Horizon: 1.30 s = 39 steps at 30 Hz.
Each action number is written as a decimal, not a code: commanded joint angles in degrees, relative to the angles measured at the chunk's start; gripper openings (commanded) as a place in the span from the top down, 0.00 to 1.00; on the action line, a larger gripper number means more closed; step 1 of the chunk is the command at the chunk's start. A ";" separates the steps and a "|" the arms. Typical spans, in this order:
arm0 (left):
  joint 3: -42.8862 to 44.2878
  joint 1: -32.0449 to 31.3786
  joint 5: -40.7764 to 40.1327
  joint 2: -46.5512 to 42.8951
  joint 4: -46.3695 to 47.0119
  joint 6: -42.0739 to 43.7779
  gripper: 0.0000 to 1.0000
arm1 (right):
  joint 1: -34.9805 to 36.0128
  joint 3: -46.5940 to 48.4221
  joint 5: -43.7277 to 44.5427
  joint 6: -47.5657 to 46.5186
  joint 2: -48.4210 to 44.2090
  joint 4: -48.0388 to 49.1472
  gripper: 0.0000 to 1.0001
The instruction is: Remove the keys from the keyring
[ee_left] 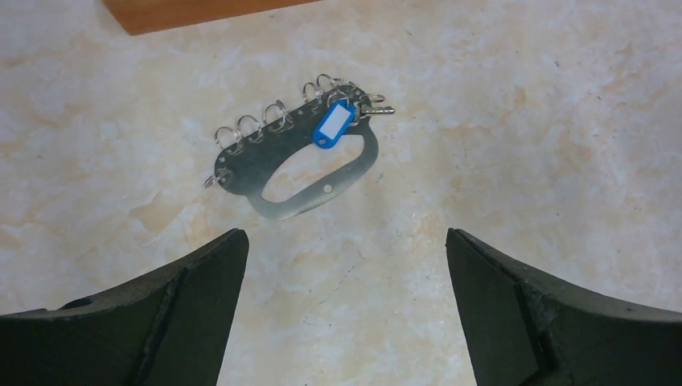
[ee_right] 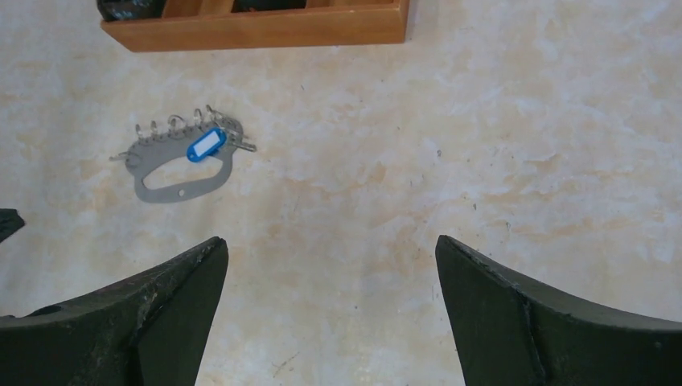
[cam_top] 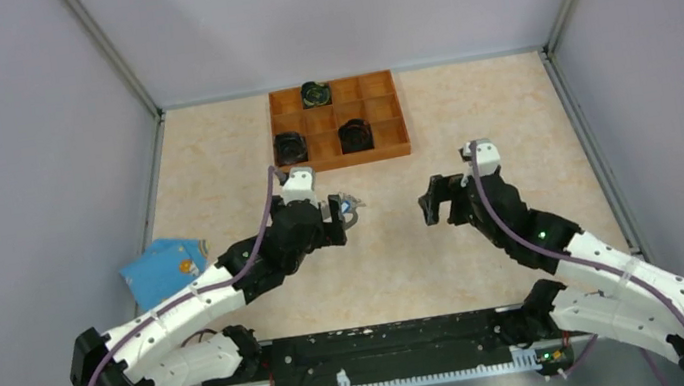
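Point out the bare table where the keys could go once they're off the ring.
Bare: the stretch between the left gripper and right gripper, near side of the tray; the strip right of the tray to the wall; the strip left of it. Crowded: around the keyring at the left gripper, and the left edge with the light-blue packet.

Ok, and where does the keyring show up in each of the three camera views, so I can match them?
Top external: the keyring sits just left of centre, a little below the wooden tray.
Left wrist: the keyring is in the upper middle, with the tray's corner at top left.
Right wrist: the keyring is at upper left, below the tray's front wall.
Shared landmark: the wooden tray.
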 commanded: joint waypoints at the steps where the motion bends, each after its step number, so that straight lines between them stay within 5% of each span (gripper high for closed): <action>1: 1.22 -0.16 -4.57 0.36 -0.82 -3.56 0.01 | 0.20 2.33 -0.85 -0.20 3.90 2.11 0.01; 8: -0.96 1.22 -1.01 -1.84 0.14 -4.47 0.01 | 0.20 4.07 -5.68 -3.79 11.53 8.65 0.01; 16: -8.19 16.42 17.46 -5.76 3.94 -6.70 0.01 | -3.05 12.50 -16.17 -8.33 32.49 25.05 0.01; 21: -12.63 20.32 22.10 -6.16 7.02 -8.32 0.01 | -4.72 23.57 -20.58 -11.64 47.86 27.04 0.03; 31: -16.95 21.72 22.47 -8.44 7.06 -12.18 0.02 | -2.93 39.37 -27.13 -12.44 68.28 26.09 0.17; 39: -19.15 21.90 21.95 -12.51 4.59 -13.64 0.02 | -0.42 37.43 -25.66 -9.65 72.94 28.60 0.29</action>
